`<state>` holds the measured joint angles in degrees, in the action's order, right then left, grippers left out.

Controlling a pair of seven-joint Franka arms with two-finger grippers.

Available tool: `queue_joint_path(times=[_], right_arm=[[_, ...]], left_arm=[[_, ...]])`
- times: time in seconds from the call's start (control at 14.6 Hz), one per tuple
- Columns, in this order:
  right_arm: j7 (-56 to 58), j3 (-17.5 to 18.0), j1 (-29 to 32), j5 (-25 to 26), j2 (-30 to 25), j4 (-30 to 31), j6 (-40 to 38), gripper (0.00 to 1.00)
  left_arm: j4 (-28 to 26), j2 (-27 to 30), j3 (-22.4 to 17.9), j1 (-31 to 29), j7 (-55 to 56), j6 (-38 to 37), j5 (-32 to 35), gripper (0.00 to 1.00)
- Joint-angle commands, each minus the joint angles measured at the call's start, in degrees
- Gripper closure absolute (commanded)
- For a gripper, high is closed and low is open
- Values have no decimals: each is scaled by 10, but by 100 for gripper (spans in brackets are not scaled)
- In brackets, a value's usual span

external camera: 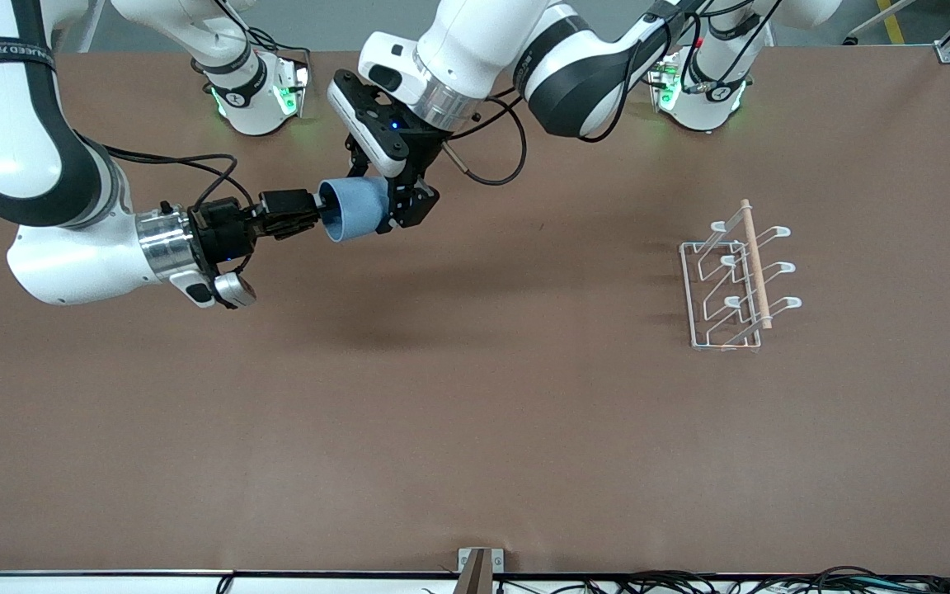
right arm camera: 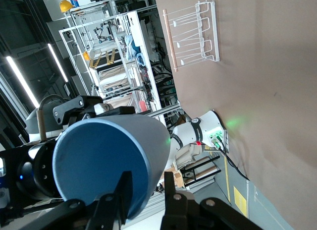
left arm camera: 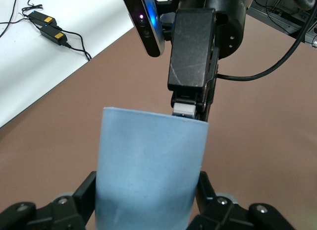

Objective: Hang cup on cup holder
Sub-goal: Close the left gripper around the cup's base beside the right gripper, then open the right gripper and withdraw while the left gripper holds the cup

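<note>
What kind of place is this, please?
Probably a robotics lab: two robot arms are mounted at a bare brown table, open metal shelving holds equipment nearby, and cables lie along the table's edge.

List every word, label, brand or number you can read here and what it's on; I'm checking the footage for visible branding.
Nothing can be read with certainty.
Black band on the right arm: white lettering, too blurred to read.
Black section of the left arm: faint lettering, illegible.
Round marks on both arm bases: a symbol, no readable text.
The cup and the cup holder: no text.
</note>
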<state>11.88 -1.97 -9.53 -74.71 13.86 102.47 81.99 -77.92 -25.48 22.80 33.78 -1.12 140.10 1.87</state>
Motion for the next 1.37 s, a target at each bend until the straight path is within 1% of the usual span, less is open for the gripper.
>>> queue_joint_path(times=[0.0, 0.07, 0.14, 0.34, 0.48, 0.62, 0.75, 0.96, 1.1, 1.23, 1.3], right_arm=[[-1, -3, 0, -11, -4, 6, -4, 63], [0, -4, 0, -9, -4, 5, -3, 37], [1, -5, 1, -8, -5, 5, -3, 0], [0, -9, 7, 3, -7, -3, 2, 0], [-8, -9, 21, 45, -8, -18, 4, 0], [-15, -9, 39, 104, -11, -36, 12, 0], [-16, -9, 51, 178, -16, -51, 34, 0], [-16, -9, 66, 327, -19, -73, 81, 0], [-15, -9, 82, 414, -19, -77, 115, 0], [-11, -8, 98, 481, -16, -79, 141, 0], [-10, -8, 98, 533, -16, -82, 162, 0]], left_arm=[[15, -4, -5, 5, -4, -3, 12, 49], [15, -3, -5, 3, -4, -3, 12, 49], [15, -1, -5, 1, -5, -4, 13, 49], [15, 0, -5, -2, -5, -21, 13, 49], [15, 0, -7, -4, -6, -42, 14, 49], [15, 6, -8, -6, -6, -82, 33, 49], [16, 14, -9, -17, -6, -146, 59, 49], [15, 26, -9, -39, -6, -247, 97, 48], [15, 29, -9, -47, -6, -327, 142, 48], [15, 31, -9, -62, -12, -394, 182, 48], [15, 33, -9, -68, -31, -427, 203, 48]])
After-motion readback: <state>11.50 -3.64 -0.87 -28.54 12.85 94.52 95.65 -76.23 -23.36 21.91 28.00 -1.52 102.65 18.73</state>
